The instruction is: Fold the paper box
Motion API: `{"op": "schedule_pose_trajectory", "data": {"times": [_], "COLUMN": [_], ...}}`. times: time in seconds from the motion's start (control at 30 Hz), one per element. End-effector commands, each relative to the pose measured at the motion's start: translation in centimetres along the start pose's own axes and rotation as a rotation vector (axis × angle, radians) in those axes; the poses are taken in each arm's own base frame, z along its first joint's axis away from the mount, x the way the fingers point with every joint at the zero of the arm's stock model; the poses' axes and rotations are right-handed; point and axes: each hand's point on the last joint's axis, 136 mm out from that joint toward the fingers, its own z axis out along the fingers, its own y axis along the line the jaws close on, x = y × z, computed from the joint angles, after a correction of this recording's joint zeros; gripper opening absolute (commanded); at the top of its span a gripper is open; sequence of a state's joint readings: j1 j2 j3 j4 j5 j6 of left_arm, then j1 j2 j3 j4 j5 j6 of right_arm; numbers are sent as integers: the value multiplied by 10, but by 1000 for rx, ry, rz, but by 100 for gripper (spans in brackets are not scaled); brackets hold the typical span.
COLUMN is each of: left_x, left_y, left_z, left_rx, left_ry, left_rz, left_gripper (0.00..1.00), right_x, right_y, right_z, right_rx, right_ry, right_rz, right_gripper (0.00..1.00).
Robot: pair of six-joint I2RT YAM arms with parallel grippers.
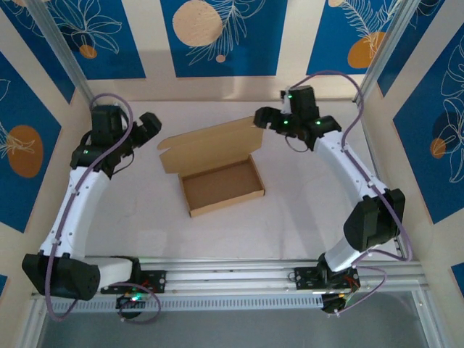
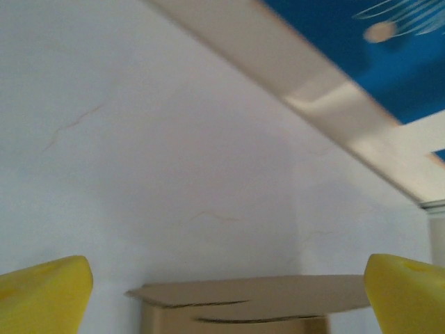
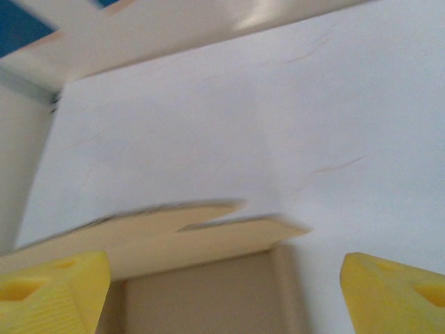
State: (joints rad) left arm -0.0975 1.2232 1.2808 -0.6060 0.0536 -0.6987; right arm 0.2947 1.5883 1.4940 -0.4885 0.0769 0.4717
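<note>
Closing the lid is, by my reckoning, the step in hand. The paper box [image 1: 221, 177] sits near the middle of the table [image 1: 312, 196], with its shallow tray [image 1: 223, 190] already formed and open upward. Its lid [image 1: 209, 148] stands up off the far long wall and leans away from my bases. My left gripper [image 1: 150, 129] hovers just beside the lid's left end, clear of the cardboard, with its yellow fingertips [image 2: 49, 296] spread wide on nothing. My right gripper [image 1: 262, 118] is close to the lid's far right corner, its fingertips [image 3: 52, 289] also well apart and holding nothing; whether it grazes the corner I cannot tell. In my right wrist view the lid's edge shows a slit-like cut, with the tray's inside below it. To do this well I would get both sets of fingers behind the lid and press on its two ends together. Pushing at one end only would probably twist the panel or spin the whole box. Cardboard this thin should be light and likely to skate on the smooth table, so I would bring the lid over slowly and keep one gripper ready to pin the tray's near wall. The edge should go down inside that wall, not on top of it. I would watch the small flaps at the lid's ends so they do not catch on the side walls and crumple.
</note>
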Motion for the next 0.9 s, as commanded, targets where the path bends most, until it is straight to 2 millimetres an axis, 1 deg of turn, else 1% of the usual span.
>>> {"op": "schedule_pose_trajectory", "data": {"times": [0.0, 0.03, 0.07, 0.1, 0.13, 0.2, 0.27, 0.33, 0.43, 0.5, 0.53, 0.57, 0.63, 0.7, 0.77, 0.87], "left_x": [20, 23, 28, 30, 33, 39, 41, 39, 40, 36, 32, 30, 27, 27, 27, 25], "left_y": [10, 1, -5, -5, 7, 23, 31, 34, 33, 38, 40, 39, 31, 25, 23, 18], "left_z": [7, 5, 3, 2, 7, 10, 7, 0, -8, -10, -10, -10, -7, -4, 0, -4], "left_rx": [68, 159, 233, 257, 216, 155, 131, 132, 123, 82, 66, 64, 90, 119, 127, 149], "left_ry": [10, -38, -78, -128, -137, -155, -192, -246, -269, -290, -300, -301, -292, -279, -266, -282], "left_rz": [107, 180, 253, 306, 329, 390, 404, 418, 499, 503, 499, 501, 498, 489, 490, 507], "left_gripper": [100, 100, 100, 100, 100, 100, 100, 100, 100, 100, 100, 100, 100, 100, 100, 100], "right_x": [5, 3, 1, 1, 3, 13, 26, 28, 27, 33, 36, 39, 44, 52, 54, 50], "right_y": [-6, -8, -8, -9, -7, -3, 1, 0, 0, 6, 9, 12, 16, 18, 15, 10], "right_z": [25, 26, 21, 14, 11, 20, 32, 38, 42, 45, 48, 49, 55, 60, 66, 76], "right_rx": [-46, -105, -184, -272, -370, -463, -476, -483, -543, -600, -626, -645, -674, -696, -696, -649], "right_ry": [-88, -196, -316, -425, -451, -366, -334, -332, -318, -294, -275, -258, -220, -172, -150, -156], "right_rz": [-306, -381, -424, -450, -484, -562, -675, -734, -755, -799, -817, -827, -837, -846, -831, -838], "right_gripper": [83, 84, 86, 88, 88, 86, 88, 90, 92, 91, 89, 88, 82, 75, 74, 75]}}
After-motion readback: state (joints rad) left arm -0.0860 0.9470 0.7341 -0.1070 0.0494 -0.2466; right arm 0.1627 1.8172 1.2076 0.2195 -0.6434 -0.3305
